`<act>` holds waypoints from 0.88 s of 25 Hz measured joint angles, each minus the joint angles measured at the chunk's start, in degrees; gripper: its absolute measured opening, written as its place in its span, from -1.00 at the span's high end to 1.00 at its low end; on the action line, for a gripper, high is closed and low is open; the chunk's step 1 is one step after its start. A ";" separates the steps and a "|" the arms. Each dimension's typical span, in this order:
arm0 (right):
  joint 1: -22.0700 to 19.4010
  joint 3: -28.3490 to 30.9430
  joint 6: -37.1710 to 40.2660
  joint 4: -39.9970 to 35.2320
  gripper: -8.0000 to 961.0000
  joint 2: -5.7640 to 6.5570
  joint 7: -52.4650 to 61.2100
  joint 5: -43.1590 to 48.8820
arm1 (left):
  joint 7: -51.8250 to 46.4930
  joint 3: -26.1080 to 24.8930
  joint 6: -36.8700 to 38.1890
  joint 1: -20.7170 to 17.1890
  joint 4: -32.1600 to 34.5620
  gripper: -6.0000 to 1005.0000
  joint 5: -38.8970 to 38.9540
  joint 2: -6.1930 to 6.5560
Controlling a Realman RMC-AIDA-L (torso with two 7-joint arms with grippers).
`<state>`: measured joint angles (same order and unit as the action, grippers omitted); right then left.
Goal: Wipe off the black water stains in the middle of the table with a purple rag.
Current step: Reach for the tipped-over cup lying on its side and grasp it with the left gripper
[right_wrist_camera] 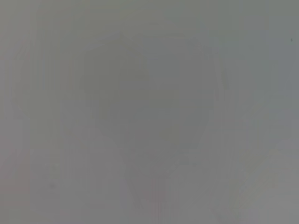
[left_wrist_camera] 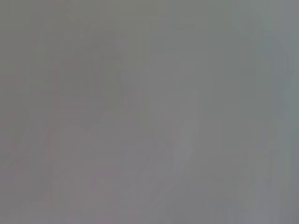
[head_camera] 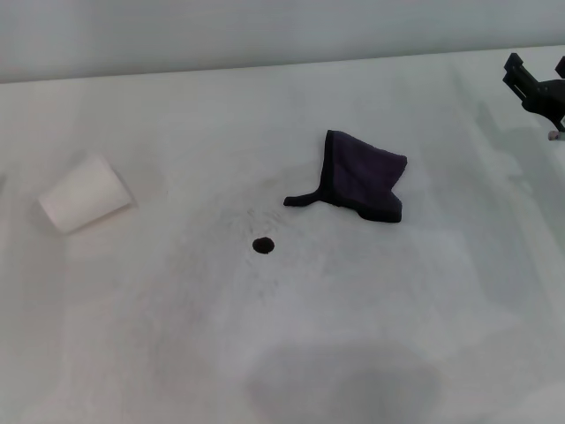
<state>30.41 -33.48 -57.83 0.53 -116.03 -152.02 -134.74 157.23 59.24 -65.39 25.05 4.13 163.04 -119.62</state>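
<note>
My right gripper, open, sits far right, so first grab the crumpled dark purple rag mid-bunch. Then drag it over the small round black stain on the white matte surface. Left gripper's out of view.

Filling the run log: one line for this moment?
right gripper: open, far right edge | purple rag: untouched | black water stains: unwiped | left: unseen

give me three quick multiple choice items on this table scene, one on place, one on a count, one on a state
1. Where does the purple rag lie relative to the black water stains?
A. covering them
B. apart, toward the right gripper
C. inside the cup

2. How many paper cups are on the table?
A. one
B. two
C. three

3. How does the white paper cup sit?
A. upright
B. on its side
C. stacked on the rag

Key: 1 B, bare table separates rag and spot. 2 A, only one shows. 3 B, it lies tipped over.
</note>
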 joint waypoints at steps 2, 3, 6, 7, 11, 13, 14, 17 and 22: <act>0.00 0.00 0.00 -0.05 -0.82 0.03 0.01 0.00 | 0.00 0.00 0.00 0.00 0.00 -0.74 0.00 0.00; 0.00 0.00 0.00 -0.06 -0.82 0.03 0.01 0.00 | 0.00 0.00 0.00 0.00 0.00 -0.74 0.00 0.00; 0.00 0.00 0.00 -0.08 -0.82 0.03 0.02 0.00 | -0.02 0.00 0.00 0.00 0.00 -0.74 0.00 -0.07; 0.00 0.00 0.00 -0.09 -0.82 0.03 0.03 0.00 | -0.02 0.00 0.00 0.00 0.00 -0.74 0.00 -0.07; 0.00 0.00 0.00 -0.09 -0.82 0.01 0.05 0.00 | -0.08 0.00 0.00 0.08 0.00 -0.74 0.00 -0.10; 0.00 0.00 0.00 -0.09 -0.82 0.01 0.06 0.00 | -0.08 0.00 0.00 0.13 0.00 -0.74 0.00 -0.10; 0.00 0.00 0.00 -0.09 -0.82 0.01 0.06 0.00 | -0.09 0.00 0.00 0.21 0.00 -0.74 0.00 -0.09; 0.00 0.05 0.00 -0.09 -0.82 0.01 0.05 0.01 | -0.57 0.00 0.00 0.37 0.09 -0.74 0.00 -0.08; -0.48 0.32 -0.05 -0.38 -0.82 0.02 0.15 0.00 | -11.86 3.63 1.02 0.36 3.12 -0.74 -2.58 1.19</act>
<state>29.93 -33.16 -57.88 0.15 -116.01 -151.88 -134.74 145.37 62.87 -64.38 25.41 7.25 160.46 -118.43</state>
